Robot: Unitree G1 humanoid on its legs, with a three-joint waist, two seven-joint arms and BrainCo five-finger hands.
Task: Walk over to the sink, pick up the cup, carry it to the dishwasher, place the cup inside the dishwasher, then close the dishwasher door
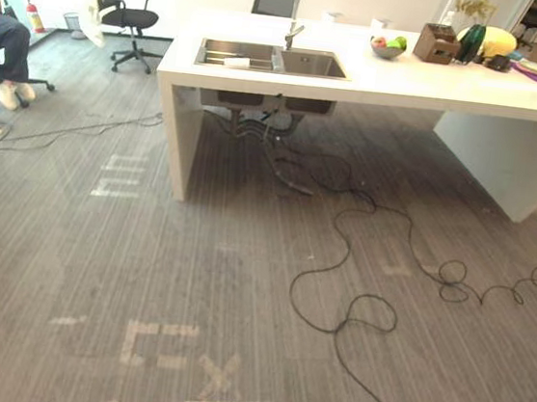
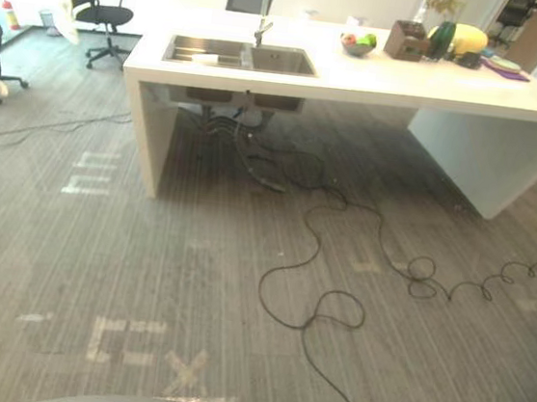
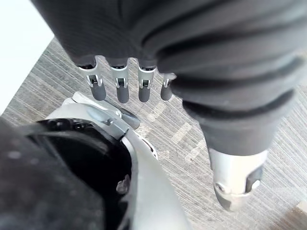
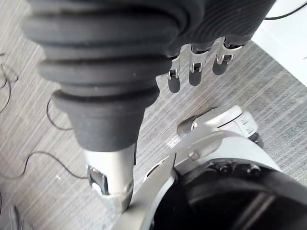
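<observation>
counter (image 1: 408, 86): well ahead; a misjudged approach could bump its edge | sink (image 1: 313, 64): 2 basins; faucet (image 1: 291, 37) may block the reach | left hand (image 3: 120, 88), right hand (image 4: 194, 74): fingers loose, apart, holding nothing | cup (image 1: 236, 61): probably the pale thing low in the left basin; easily knocked

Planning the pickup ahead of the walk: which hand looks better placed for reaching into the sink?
Left, marginally. The sink sits slightly left of centre ahead; both the left hand and right hand hang open and empty, far from it.
</observation>
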